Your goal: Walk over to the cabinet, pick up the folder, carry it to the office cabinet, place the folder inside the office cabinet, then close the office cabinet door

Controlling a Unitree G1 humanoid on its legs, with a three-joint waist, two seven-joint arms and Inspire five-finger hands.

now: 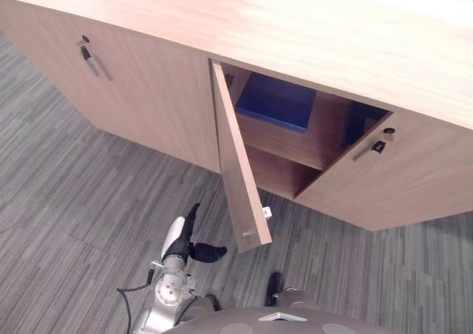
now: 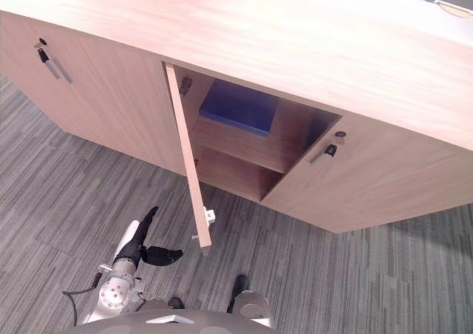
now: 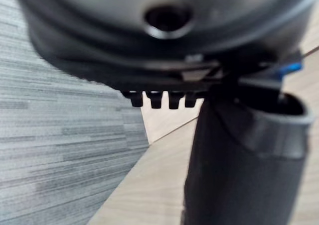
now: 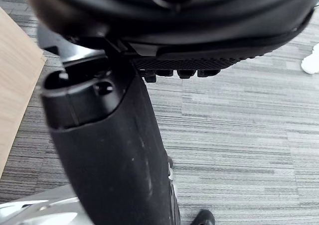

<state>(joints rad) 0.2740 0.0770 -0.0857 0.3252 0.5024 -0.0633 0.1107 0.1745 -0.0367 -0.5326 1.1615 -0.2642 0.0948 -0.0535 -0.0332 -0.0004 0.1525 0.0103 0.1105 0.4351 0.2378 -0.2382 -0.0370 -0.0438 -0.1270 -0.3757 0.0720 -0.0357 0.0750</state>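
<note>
A blue folder [image 1: 277, 101] lies flat on the upper shelf [image 1: 303, 145] of the open office cabinet [image 1: 148, 90].

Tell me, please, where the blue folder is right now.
In the head views, the blue folder lies flat on the upper shelf inside the office cabinet, right of its open door.

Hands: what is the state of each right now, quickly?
Left hand: open, fingers straight, holding nothing.
Right hand: open, holding nothing.
</note>
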